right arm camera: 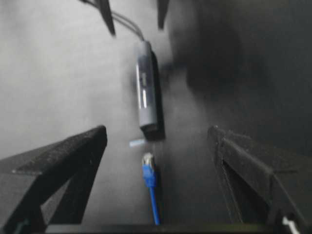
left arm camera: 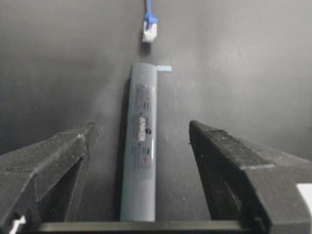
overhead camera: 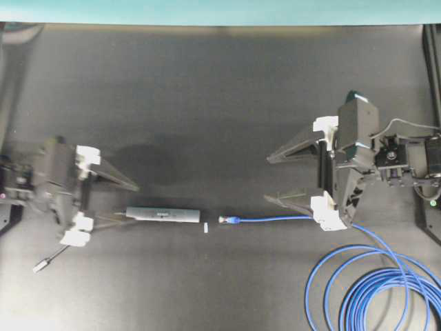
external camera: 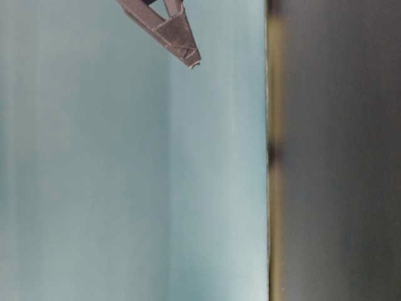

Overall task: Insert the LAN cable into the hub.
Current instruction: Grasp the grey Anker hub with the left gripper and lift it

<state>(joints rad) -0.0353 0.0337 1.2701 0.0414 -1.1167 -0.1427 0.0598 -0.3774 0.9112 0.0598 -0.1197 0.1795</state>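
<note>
Centrally, on the black table (overhead camera: pixel 207 103), the slim dark-grey bar-shaped hub (overhead camera: pixel 163 215) lies end-to-end with, but apart from, the bright-blue LAN cable (overhead camera: pixel 275 220) plug, while the left claw (overhead camera: pixel 120 202) and right claw (overhead camera: pixel 270 179) both stand spread and empty.

A dark grey, matte table (overhead camera: pixel 220 103) fills almost the whole overhead view, its surface plain and lightly scuffed. Beyond the table's far edge runs a pale teal wall (overhead camera: pixel 220 10) — a thin band along the top of that view. At the table's near-left corner a small bright patch (overhead camera: pixel 27 324) shows, too washed out to tell what it is. In the table-level view, which appears turned on its side, the same teal wall (external camera: pixel 125 188) takes up the left part and the dark table surface (external camera: pixel 338 157) the right — they meet at a blurred edge. Light is soft and even, with faint shadows on the table.
</note>
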